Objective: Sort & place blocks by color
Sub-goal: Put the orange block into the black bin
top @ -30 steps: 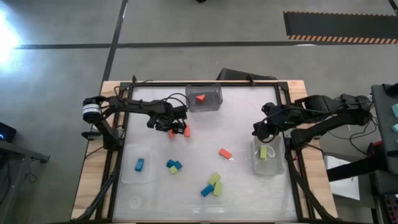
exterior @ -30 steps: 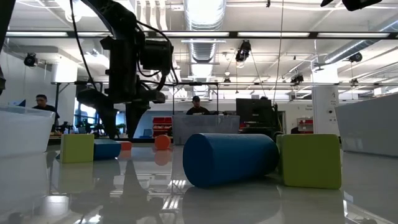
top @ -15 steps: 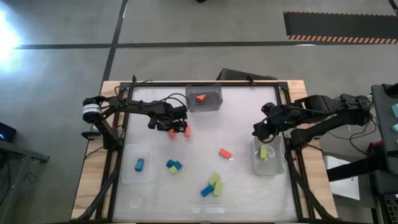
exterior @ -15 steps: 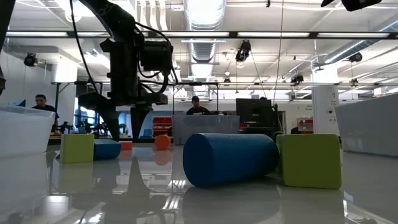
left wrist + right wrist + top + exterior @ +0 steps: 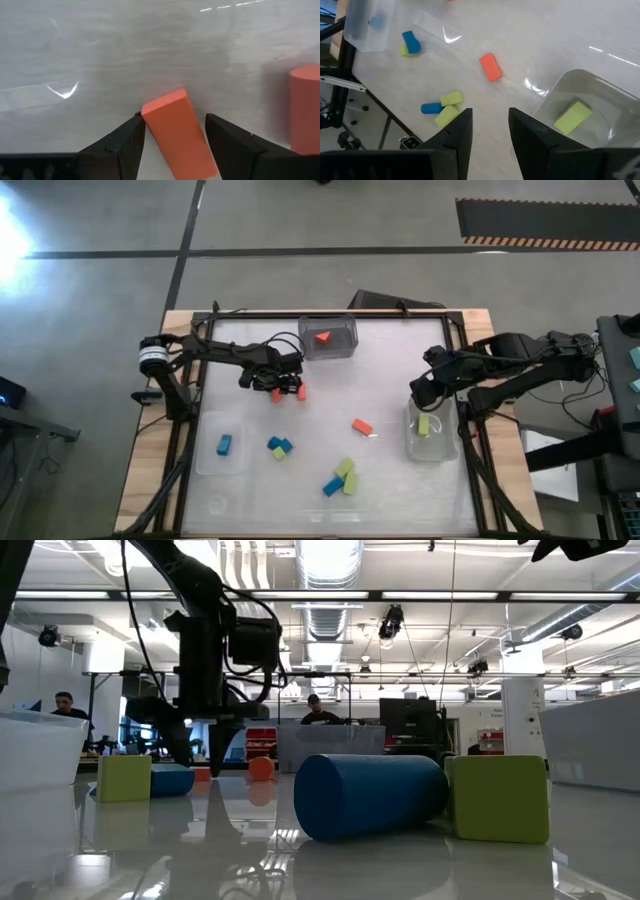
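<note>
My left gripper (image 5: 286,387) points down over the table's far left part, open. An orange-red oblong block (image 5: 177,135) lies flat on the table between its two fingers. A second orange-red block (image 5: 305,115) stands just beside it. My right gripper (image 5: 418,392) hangs open and holds nothing, above the right-hand clear bin (image 5: 445,442), which holds one yellow-green block (image 5: 572,117). Other loose blocks lie on the table: an orange-red one (image 5: 362,426), a blue and yellow-green pair (image 5: 280,446), and a blue and yellow-green cluster (image 5: 342,477). My left gripper has one fingertip (image 5: 131,134) right against the long side (image 5: 150,120) of the orange-red block. I cannot tell whether it touches. The other fingertip (image 5: 220,131) stands apart from the block's opposite side. The fingers come from above and lie across the block.
A clear bin (image 5: 345,345) at the far edge holds an orange-red wedge (image 5: 322,337). A clear bin (image 5: 208,458) at the near left holds a blue block (image 5: 224,445). In the low view a blue cylinder (image 5: 370,795) and a yellow-green block (image 5: 498,798) lie close to the camera.
My left gripper has sunk a little toward the table around the orange-red block, its fingers still apart. The blocks have kept still, and my right gripper has shifted slightly.
</note>
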